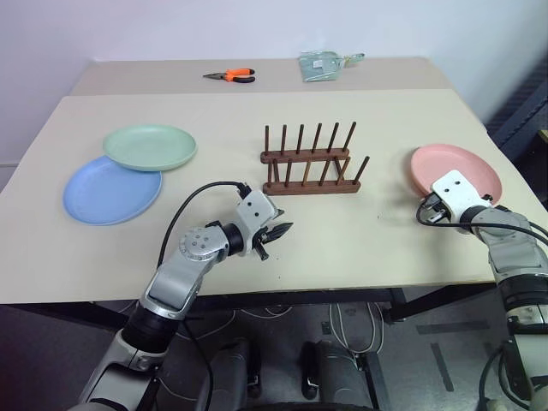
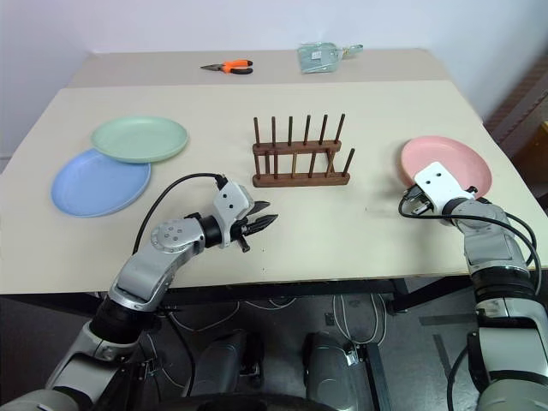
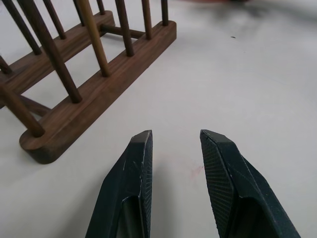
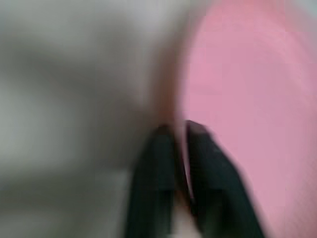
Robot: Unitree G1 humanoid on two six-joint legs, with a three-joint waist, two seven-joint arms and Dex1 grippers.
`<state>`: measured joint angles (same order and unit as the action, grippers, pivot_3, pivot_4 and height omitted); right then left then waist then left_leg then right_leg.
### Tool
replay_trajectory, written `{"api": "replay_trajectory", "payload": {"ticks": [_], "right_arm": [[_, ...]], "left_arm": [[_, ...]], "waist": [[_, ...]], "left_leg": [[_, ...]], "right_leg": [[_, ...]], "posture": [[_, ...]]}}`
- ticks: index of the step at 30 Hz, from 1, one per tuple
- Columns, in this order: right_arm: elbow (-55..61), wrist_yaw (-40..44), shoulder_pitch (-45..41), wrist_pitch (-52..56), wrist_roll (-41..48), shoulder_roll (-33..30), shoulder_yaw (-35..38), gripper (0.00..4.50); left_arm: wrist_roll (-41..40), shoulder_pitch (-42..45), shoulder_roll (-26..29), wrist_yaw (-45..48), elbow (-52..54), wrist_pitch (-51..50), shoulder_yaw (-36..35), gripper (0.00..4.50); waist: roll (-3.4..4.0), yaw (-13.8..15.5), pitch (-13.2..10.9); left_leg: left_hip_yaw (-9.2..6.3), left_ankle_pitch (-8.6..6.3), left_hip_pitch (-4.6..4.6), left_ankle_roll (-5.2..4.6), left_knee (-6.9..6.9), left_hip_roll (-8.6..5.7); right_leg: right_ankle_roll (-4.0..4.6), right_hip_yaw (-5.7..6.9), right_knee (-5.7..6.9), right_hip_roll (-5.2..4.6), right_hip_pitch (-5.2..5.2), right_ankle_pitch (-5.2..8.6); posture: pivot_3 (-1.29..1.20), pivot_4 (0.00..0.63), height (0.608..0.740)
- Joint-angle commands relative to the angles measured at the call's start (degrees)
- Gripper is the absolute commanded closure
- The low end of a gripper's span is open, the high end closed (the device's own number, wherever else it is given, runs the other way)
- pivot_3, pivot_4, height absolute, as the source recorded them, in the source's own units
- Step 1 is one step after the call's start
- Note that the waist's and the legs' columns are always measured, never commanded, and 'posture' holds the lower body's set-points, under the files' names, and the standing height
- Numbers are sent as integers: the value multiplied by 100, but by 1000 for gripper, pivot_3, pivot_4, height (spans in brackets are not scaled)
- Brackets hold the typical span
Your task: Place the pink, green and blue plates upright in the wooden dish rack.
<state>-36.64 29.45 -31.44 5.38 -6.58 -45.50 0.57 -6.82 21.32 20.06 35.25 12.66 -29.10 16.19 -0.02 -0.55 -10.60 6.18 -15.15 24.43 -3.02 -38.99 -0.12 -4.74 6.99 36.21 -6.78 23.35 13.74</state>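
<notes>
Right fingers (image 4: 181, 131) seen pressed together at pink plate (image 1: 458, 167) rim; left fingers (image 3: 141, 158) spread, empty, at rack's (image 1: 310, 163) 7 o'clock.

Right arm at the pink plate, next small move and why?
Probably lift the pink plate slightly by its near rim. The right gripper looks shut on that rim, the plate still lies flat on the table, and the wooden dish rack holds nothing.
</notes>
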Motion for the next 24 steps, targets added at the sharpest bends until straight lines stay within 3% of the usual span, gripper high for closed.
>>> {"api": "replay_trajectory", "payload": {"ticks": [1,3,6,10,12,17,24], "right_arm": [[279,10,-113,-402,79,-113,181,4460],[1002,257,-130,-225,646,-6,534,4460],[2594,575,-390,1214,2450,417,1433,4460],[4170,377,-1071,3618,5997,770,2696,4460],[4449,173,-1202,4143,6794,822,2846,4460],[4397,-348,-1349,4667,7362,948,2700,4460],[3578,-247,-1498,4753,7071,979,2365,4460]], "left_arm": [[20,-58,71,-53,265,28,-130,2971],[15,-92,134,-67,265,30,-192,2971],[-12,-121,252,-37,239,54,-283,2971],[6,-104,351,-8,116,115,-350,2971],[3,-79,371,10,73,146,-344,2971],[-13,-30,366,36,20,189,-332,2971],[-12,-61,338,22,78,163,-336,2971]], "waist": [[0,-7,0],[9,-8,-5],[17,-44,-9],[24,19,-10],[21,81,-8],[16,125,-4],[18,114,-5]], "left_leg": [[0,0,-1,0,1,0],[0,0,-1,0,0,1],[0,1,-1,2,1,6],[-5,-1,2,1,1,7],[-16,-5,6,-4,1,7],[-14,-20,7,-22,1,-8],[-4,-21,17,-28,2,-13]], "right_leg": [[0,0,1,0,0,0],[0,-1,1,0,1,0],[0,-3,2,1,3,0],[2,-1,4,-2,6,-1],[2,7,-5,-6,3,-1],[3,6,-14,-29,1,-2],[-2,5,-12,-30,11,-4]], "posture": [[0,150,740],[0,150,740],[0,150,740],[0,150,740],[0,150,740],[0,150,740],[0,150,740]]}}
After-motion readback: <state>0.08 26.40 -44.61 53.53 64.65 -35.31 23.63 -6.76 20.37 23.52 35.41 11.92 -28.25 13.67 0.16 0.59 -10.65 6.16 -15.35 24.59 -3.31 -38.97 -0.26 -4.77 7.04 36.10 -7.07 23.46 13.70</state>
